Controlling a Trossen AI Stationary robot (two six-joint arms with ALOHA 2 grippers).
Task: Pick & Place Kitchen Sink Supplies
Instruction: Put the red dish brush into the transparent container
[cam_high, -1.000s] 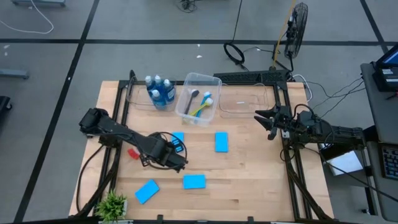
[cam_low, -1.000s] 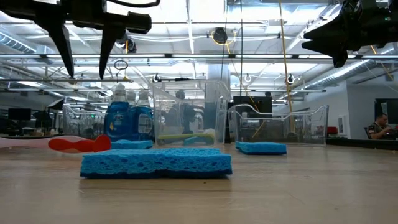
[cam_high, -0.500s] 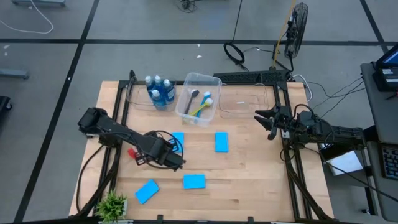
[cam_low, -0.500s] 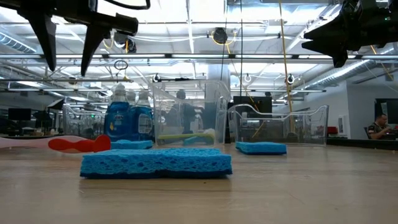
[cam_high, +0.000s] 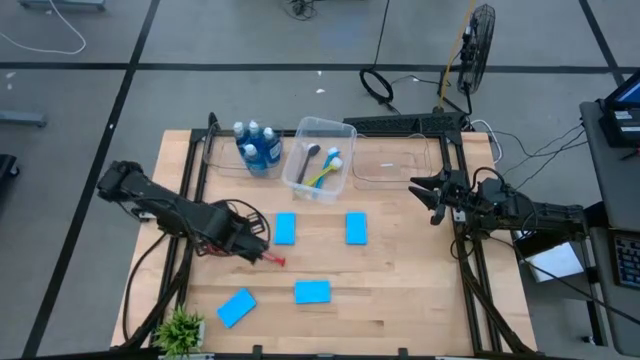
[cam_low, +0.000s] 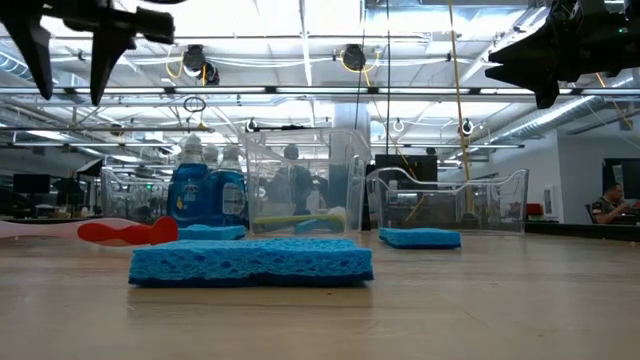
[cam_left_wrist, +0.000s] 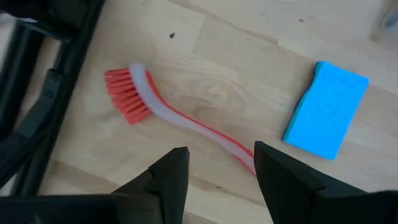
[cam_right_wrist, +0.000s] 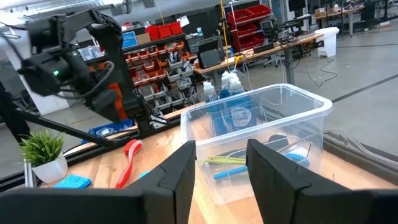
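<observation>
A red brush (cam_left_wrist: 180, 118) with red bristles lies flat on the wooden table; part of it (cam_high: 271, 259) shows in the high view. My left gripper (cam_left_wrist: 219, 163) hangs open above its handle, fingers pointing down, well clear of the table (cam_low: 70, 95). Several flat blue sponges lie on the table, one (cam_high: 285, 228) just beyond the brush, another (cam_high: 356, 228) toward the right. Blue soap bottles (cam_high: 257, 145) stand in the far-left clear bin. Other brushes (cam_high: 325, 168) lie in the middle bin. My right gripper (cam_high: 418, 195) waits open and level at the right edge.
An empty clear bin (cam_high: 395, 165) stands at the far right. Two more sponges (cam_high: 312, 292) (cam_high: 236, 307) lie near the front edge. A small potted plant (cam_high: 182, 325) stands at the front left corner. Black frame rails run along both sides.
My left gripper has drawn back toward the table's left edge and risen, staying open. The red brush keeps its place on the table; its handle end now shows past the arm in the high view.
</observation>
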